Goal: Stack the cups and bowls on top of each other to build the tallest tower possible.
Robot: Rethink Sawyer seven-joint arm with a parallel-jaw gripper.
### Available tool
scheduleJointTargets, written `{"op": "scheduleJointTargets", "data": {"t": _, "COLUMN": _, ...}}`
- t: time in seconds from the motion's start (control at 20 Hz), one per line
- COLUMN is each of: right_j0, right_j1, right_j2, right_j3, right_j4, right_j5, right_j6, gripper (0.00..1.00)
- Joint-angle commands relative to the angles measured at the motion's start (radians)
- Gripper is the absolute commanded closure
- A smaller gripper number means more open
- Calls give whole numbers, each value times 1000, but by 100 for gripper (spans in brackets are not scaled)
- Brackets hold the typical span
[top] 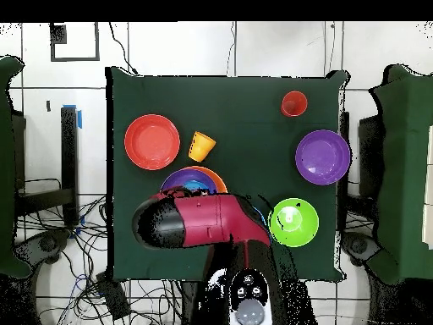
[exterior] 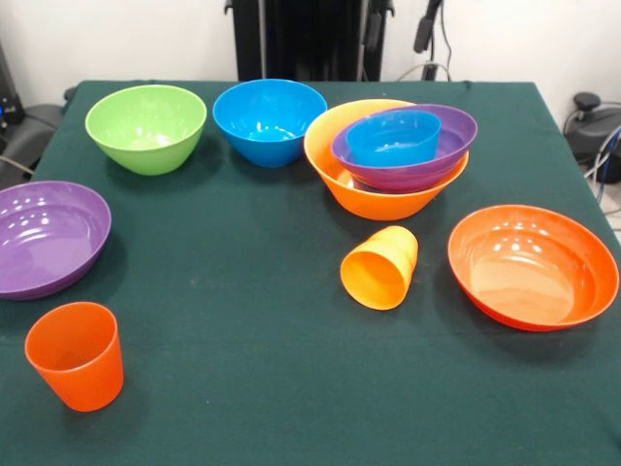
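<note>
Lower left, upright red-orange cup (exterior: 76, 354); centre, tipped yellow-orange cup (exterior: 380, 267): two cups. Seven bowls: red-orange bowl (exterior: 533, 264), purple bowl (exterior: 47, 236), green bowl (exterior: 147, 126), blue bowl (exterior: 269, 120). Upper right, the tower (exterior: 393, 155) nests three. Judged: add wide bowls centred before cups. Arm (top: 199, 222) overhead; hand state cannot be told

On the dark green worktop (exterior: 291, 388) I see a lime green bowl (exterior: 147, 127), a blue bowl (exterior: 269, 120), a yellow-orange bowl (exterior: 383, 199) holding a purple bowl (exterior: 427, 165) and a small blue bowl (exterior: 393, 138), another purple bowl (exterior: 47, 237), a red-orange bowl (exterior: 533, 265), a yellow-orange cup (exterior: 380, 267) and a red-orange cup (exterior: 77, 355), while my arm (top: 203, 222) is red and black.
</note>
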Motion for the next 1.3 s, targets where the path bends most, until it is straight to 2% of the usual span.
{"op": "scheduleJointTargets", "data": {"t": 0.05, "right_j0": -73, "right_j1": 2, "right_j2": 125, "right_j3": 87, "right_j4": -24, "right_j5": 68, "right_j6": -108, "gripper": 0}}
{"op": "scheduleJointTargets", "data": {"t": 0.65, "right_j0": -142, "right_j1": 6, "right_j2": 171, "right_j3": 114, "right_j4": -80, "right_j5": 39, "right_j6": -127, "gripper": 0}}
{"op": "scheduleJointTargets", "data": {"t": 1.1, "right_j0": -200, "right_j1": -19, "right_j2": 203, "right_j3": 154, "right_j4": -112, "right_j5": 27, "right_j6": -160, "gripper": 0}}
{"op": "scheduleJointTargets", "data": {"t": 1.3, "right_j0": -256, "right_j1": -43, "right_j2": 241, "right_j3": 174, "right_j4": -118, "right_j5": 41, "right_j6": -204, "gripper": 0}}
